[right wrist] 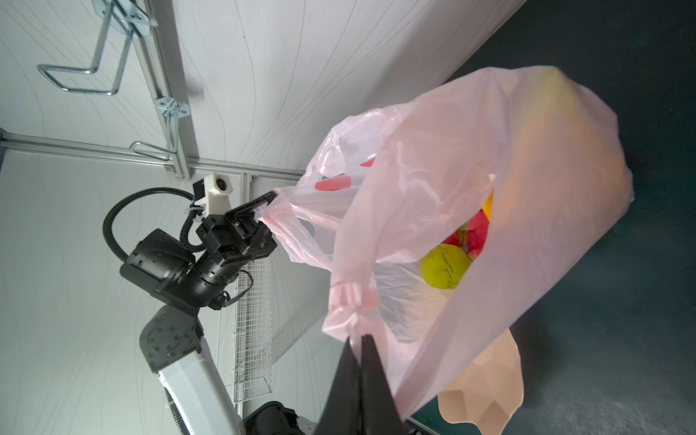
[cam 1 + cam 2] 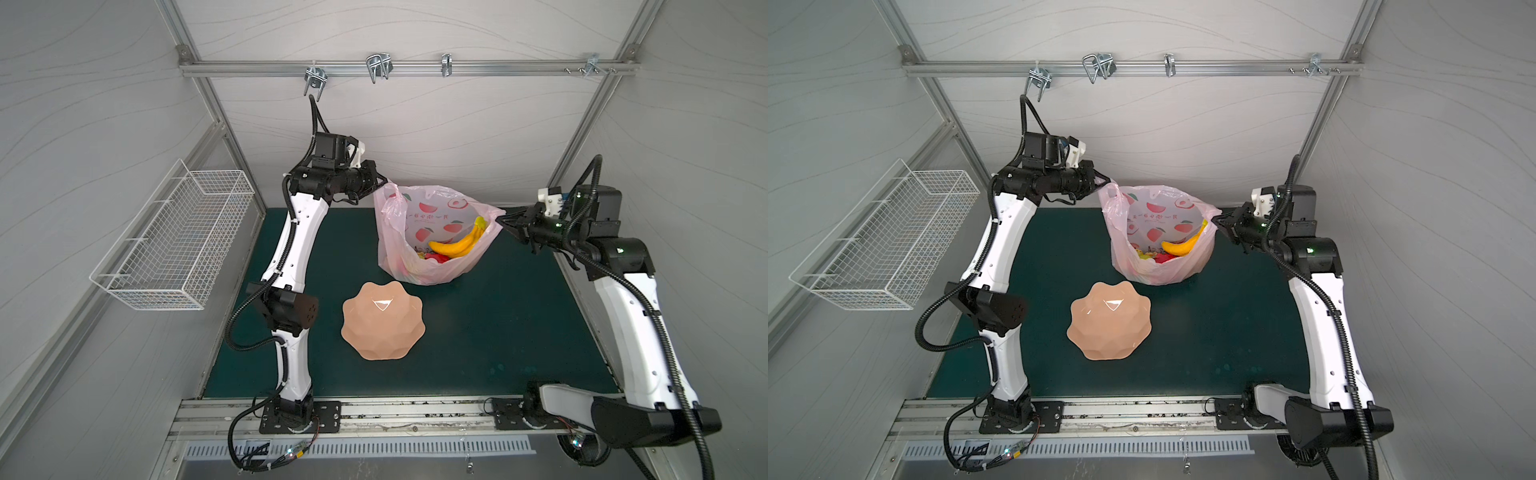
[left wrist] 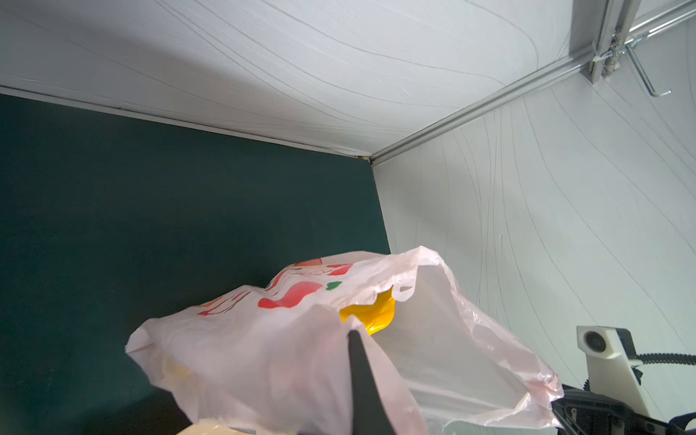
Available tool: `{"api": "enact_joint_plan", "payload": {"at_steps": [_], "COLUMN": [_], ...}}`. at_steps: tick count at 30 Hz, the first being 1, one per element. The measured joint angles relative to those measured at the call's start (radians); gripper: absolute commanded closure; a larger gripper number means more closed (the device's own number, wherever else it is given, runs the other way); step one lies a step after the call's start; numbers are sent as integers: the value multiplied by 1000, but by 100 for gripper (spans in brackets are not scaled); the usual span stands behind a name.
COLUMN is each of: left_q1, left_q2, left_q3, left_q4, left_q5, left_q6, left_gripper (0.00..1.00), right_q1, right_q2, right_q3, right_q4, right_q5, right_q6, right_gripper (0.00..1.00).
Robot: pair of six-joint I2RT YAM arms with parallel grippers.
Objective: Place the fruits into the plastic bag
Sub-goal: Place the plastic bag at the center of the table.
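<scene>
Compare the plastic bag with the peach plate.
The plastic bag is held open, handles pinched by the left gripper and right gripper; the plate lies free on the mat. The bag holds fruits, including a banana bunch; the plate is empty. The bag is translucent and printed; the plate opaque, plain. Both are pinkish.

plastic bag (image 2: 430, 270) at rear-centre of the worktop (image 2: 507, 332), just before the back wall. fruits (image 1: 446, 265) inside it: banana bunch (image 2: 457, 246) on top, leaning toward the bag's right side, rest underneath. left claw (image 2: 383, 181) on bag's rear-left handle, right claw (image 2: 505, 222) on its right handle, bag mouth between them. plate (image 2: 382, 328) in front of the bag, slightly left, apart from it. wire basket (image 2: 174, 245) on left wall. hook rail (image 2: 415, 67) on back wall above.
</scene>
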Motion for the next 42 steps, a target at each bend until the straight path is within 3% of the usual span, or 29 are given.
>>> {"api": "enact_joint_plan", "payload": {"at_steps": [8, 11, 13, 14, 19, 21, 29, 36, 42], "left_q1": [32, 39, 49, 56, 74, 80, 96, 122, 163], "left_q2": [-26, -72, -111, -131, -201, -221, -340, -440, -528], "left_q3": [-135, -219, -276, -303, -365, -368, -409, -458, -513], "left_q4": [-8, 5, 20, 27, 64, 75, 95, 92, 85], "left_q5": [-14, -22, -23, -23, -29, -34, -34, -40, -86], "left_q6": [64, 84, 92, 95, 84, 64, 19, 8, 15], "left_gripper": [100, 90, 77, 65, 25, 1, 0, 0, 0], "right_q1": [166, 223, 243, 247, 237, 215, 17, -149, -184], "right_q2": [-21, -47, -67, -76, -86, -84, -84, -84, -66], "right_q3": [-66, -112, -142, -157, -172, -162, -123, -84, -2], "right_q4": [10, 23, 29, 32, 29, 17, -39, -100, -174], "right_q5": [48, 63, 68, 70, 73, 68, 23, -54, -20], "right_q6": [0, 0, 0, 0, -18, -27, -105, -199, -320], "right_gripper": [100, 100, 98, 94, 58, 47, 2, 1, 1]}}
